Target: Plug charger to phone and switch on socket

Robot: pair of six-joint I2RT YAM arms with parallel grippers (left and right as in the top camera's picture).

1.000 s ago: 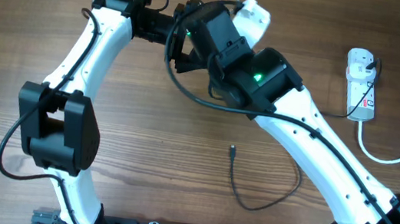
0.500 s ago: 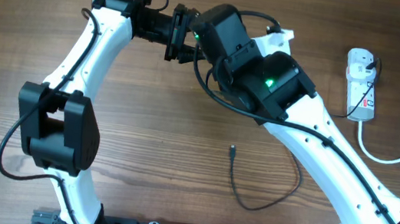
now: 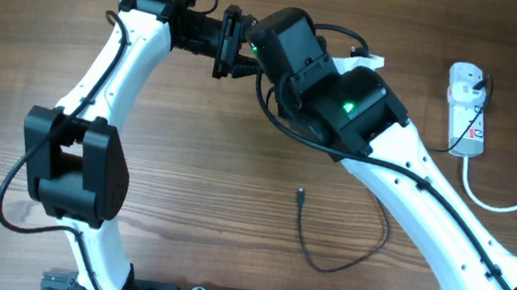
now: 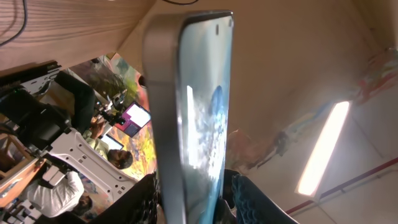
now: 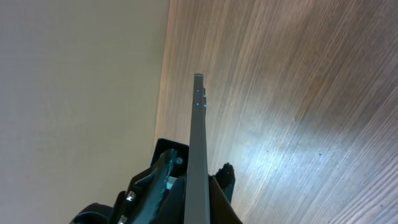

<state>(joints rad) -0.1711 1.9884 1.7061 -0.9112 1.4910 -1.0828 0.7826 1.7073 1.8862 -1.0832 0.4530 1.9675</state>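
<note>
The phone (image 4: 186,112) is held up off the table at the back, edge-on. My right gripper (image 5: 199,186) is shut on it, a finger pressed to each face. In the overhead view the phone is mostly hidden by the right wrist block (image 3: 292,39). My left gripper (image 4: 196,202) (image 3: 243,48) has a finger on either side of the phone's near end, with a narrow gap on the screen side. The charger lies on the table, its connector tip (image 3: 300,195) free and its thin black cable (image 3: 322,268) looping right. The white socket (image 3: 465,110) lies at the far right.
A thick white cord (image 3: 511,203) curves from the socket along the table's right side. Both arm bases stand at the front edge. The table's back edge (image 5: 163,74) runs just beside the held phone.
The right gripper has turned the phone from flat to edge-on and shifted it slightly. The left gripper's fingers have closed in from wide open to stand close round the phone.
</note>
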